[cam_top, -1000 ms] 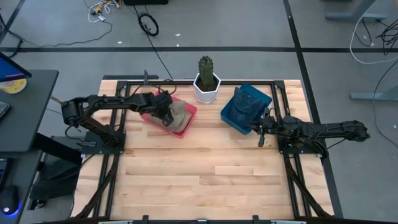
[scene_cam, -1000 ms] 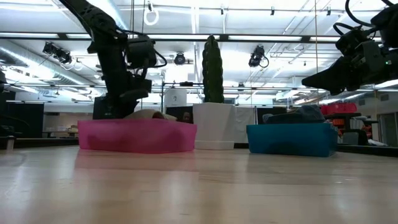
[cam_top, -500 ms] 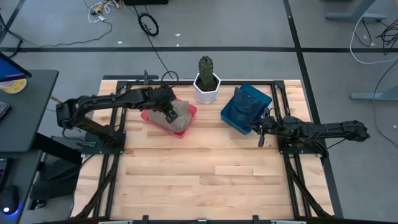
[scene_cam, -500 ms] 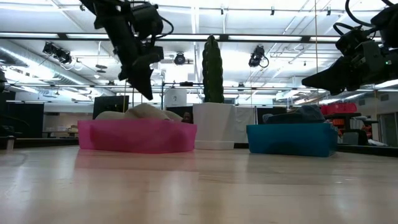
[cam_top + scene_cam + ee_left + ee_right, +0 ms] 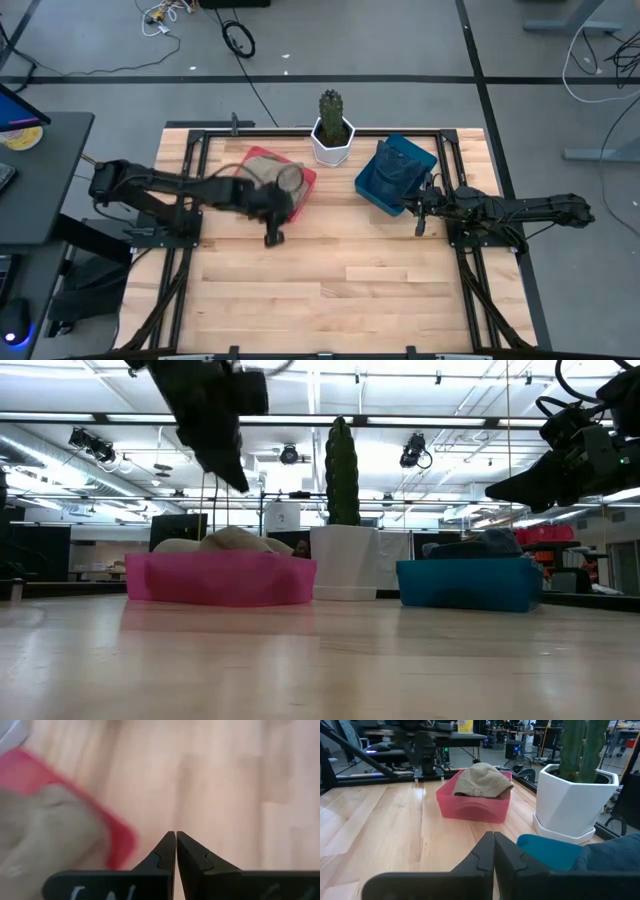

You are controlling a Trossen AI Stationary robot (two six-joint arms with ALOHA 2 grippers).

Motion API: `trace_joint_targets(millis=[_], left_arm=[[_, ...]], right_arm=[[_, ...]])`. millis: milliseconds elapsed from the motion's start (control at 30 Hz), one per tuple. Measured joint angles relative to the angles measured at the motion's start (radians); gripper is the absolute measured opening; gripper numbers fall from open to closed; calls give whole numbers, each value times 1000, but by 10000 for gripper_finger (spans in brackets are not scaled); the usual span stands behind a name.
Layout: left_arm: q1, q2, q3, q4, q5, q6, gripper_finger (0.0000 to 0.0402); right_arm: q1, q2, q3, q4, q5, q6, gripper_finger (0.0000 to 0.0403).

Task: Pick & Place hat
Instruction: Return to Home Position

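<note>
Left gripper (image 5: 175, 838): fingers pressed together, nothing between them. It hangs over bare table (image 5: 330, 290) just off the red bin (image 5: 262, 176), on the bin's side away from the cactus (image 5: 331, 107), and does not touch the bin. In the low view it is raised above the bin's rim, with air between.

Brown cap (image 5: 288, 178): lies inside the red bin, at the end nearer the white pot (image 5: 332, 143), crown up and bulging above the rim. No gripper touches it.

White pot with cactus: upright, just beside the red bin's corner, standing between the red bin and the blue bin (image 5: 383, 186).

Blue bin: apart from the red bin, past the pot; holds dark blue fabric (image 5: 405, 162) heaped above its rim.

Right gripper (image 5: 494, 837): fingers closed tip to tip, empty. It hovers at the blue bin's far side from the red bin, well apart from the red bin, pointing toward it.
</note>
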Motion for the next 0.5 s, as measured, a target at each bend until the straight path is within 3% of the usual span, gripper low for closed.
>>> trace_joint_targets(millis=[233, 500], left_arm=[[-220, 0, 0, 38, -191, -18, 18], [-363, -28, -2, 30, -414, 7, 18]], right_arm=[[0, 0, 0, 0, 0, 0, 9], [0, 0, 0, 0, 0, 0, 9]])
